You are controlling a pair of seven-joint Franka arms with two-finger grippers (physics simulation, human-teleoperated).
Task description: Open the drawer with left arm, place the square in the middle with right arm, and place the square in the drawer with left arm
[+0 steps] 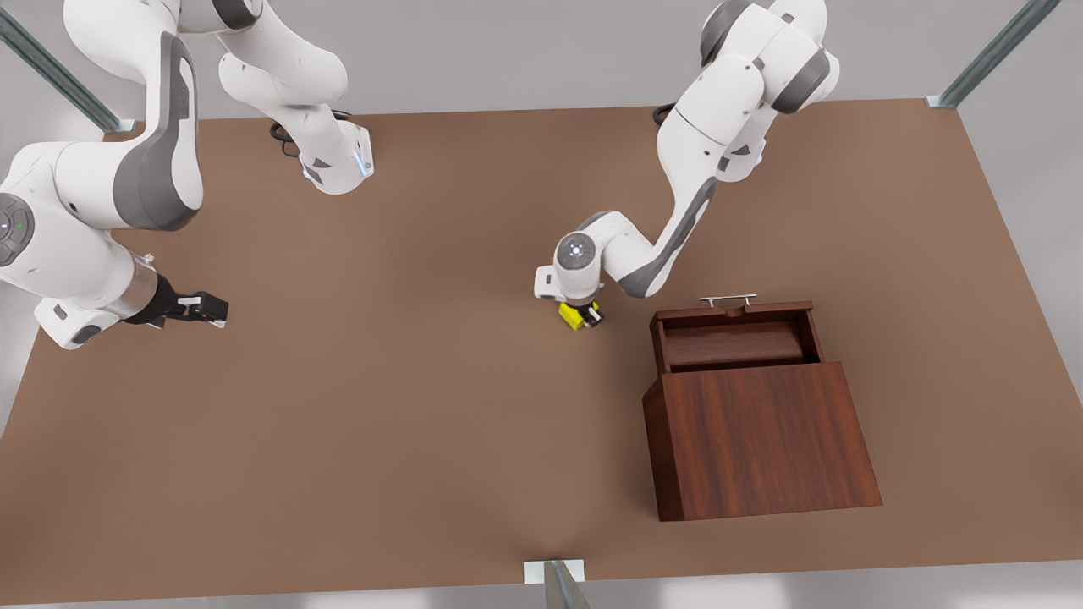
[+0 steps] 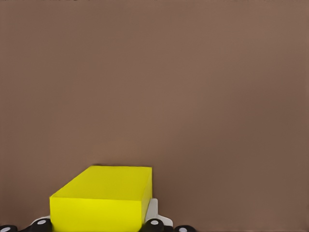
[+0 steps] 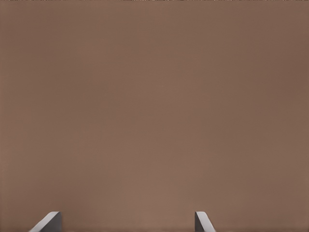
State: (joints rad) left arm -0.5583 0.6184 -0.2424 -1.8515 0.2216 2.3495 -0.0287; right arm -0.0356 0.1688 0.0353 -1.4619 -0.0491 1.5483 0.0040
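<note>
Square [image 1: 574, 314]: small yellow cube, sits at the tip of the left end effector [image 1: 585, 315], near mid-tabletop, just off the cabinet's side toward the front view's left. In the left wrist view the square [image 2: 104, 200] lies between the fingers [image 2: 154, 223], which stand close against its sides (holding it, as far as the view shows). Whether the cube rests on the tabletop or is lifted slightly cannot be told.

Drawer [image 1: 734, 337]: pulled open from the cabinet [image 1: 761, 436], tray interior exposed, silver bar handle [image 1: 728, 299] at its far edge. Drawer and square are near each other but apart.

Left arm: reaches down from the far edge of the tabletop, on the front view's right, wrist pointing down over the square.

Right end effector [image 1: 203, 307]: at the front view's left, over the tabletop [image 1: 406, 406] edge, well apart from square and cabinet. The arm waits there. The right wrist view shows its fingertips [image 3: 47, 223] spread wide, bare brown surface between them (nothing held).
</note>
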